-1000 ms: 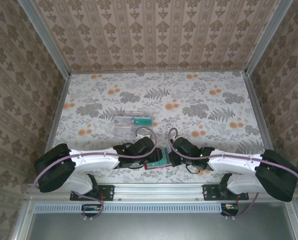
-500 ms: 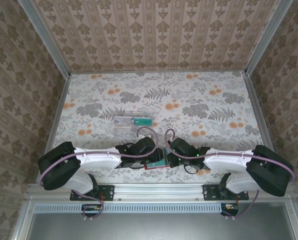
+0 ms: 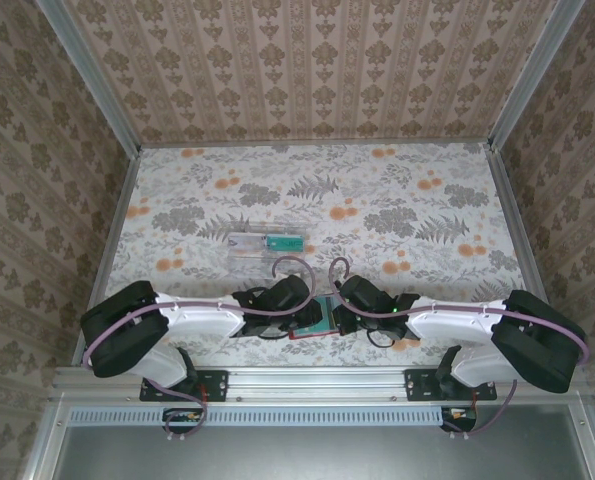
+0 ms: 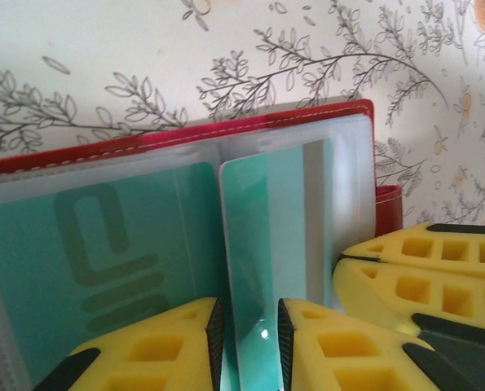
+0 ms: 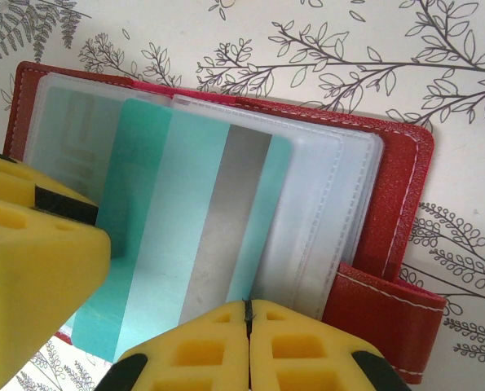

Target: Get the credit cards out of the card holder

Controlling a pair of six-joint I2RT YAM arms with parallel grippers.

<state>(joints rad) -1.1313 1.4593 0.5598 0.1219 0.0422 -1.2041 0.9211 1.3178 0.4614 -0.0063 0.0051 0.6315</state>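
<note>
**Progress.** The holder (image 5: 393, 204) is lying open on the tabletop (image 3: 397, 200), pockets facing up, between the two grippers. A teal striped card (image 5: 193, 212) is sitting part-way out of the holder, resting over the clear pockets, its grey stripe showing. The left gripper (image 4: 249, 314) is straddling this card's left edge with its jaws narrowed to a slim gap. The pads are not yet pinching the card. The right gripper (image 5: 248, 314) is fully closed with nothing between its fingers. It is resting at the holder's right side, and I judge it to be pinning the holder down. A second teal card (image 4: 103, 244), bearing a darker logo, is sitting fully inside the pocket to the left of the striped card. Beyond the holder, well apart from it, a clear tray (image 3: 252, 232) is holding a green card (image 3: 283, 241), which I judge to be one already removed.

**Assessment.** The task is partly done. The striped card is needing a full pull clear of the holder, and the second card is waiting untouched.

**Surface and room.** The tabletop under the holder is wearing a pale floral covering with grey ferns and orange blooms. Patterned beige walls (image 3: 307, 60) are enclosing the holder's surroundings on three sides, and metal rails (image 3: 96, 80) are framing the corners.
</note>
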